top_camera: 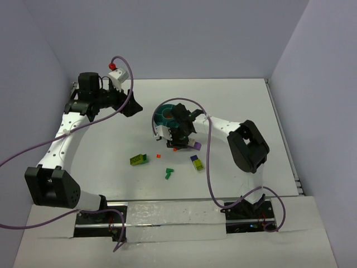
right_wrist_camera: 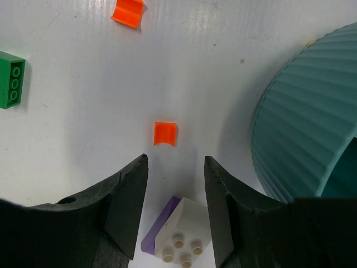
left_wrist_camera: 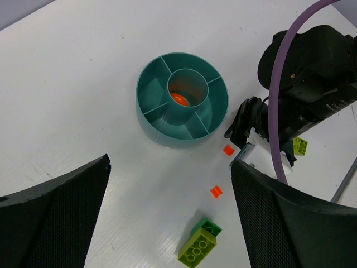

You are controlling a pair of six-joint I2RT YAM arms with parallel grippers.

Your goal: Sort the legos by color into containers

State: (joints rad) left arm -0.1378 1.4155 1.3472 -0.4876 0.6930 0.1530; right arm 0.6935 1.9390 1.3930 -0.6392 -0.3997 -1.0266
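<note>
While the left gripper [left_wrist_camera: 170, 166] gapes empty, right gripper [right_wrist_camera: 176, 162] is open and empty near purple-and-white brick [right_wrist_camera: 178, 234].

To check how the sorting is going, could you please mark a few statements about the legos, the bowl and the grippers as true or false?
1. An orange piece lies in the middle ring of the bowl. True.
2. The left gripper holds the lime brick. False: its jaws are wide open and empty, and the brick lies on the table.
3. Two orange bits lie on the table outside the bowl. True.
4. The purple-and-white brick is in the bowl. False: it lies on the table near the right gripper, beside the bowl.
</note>
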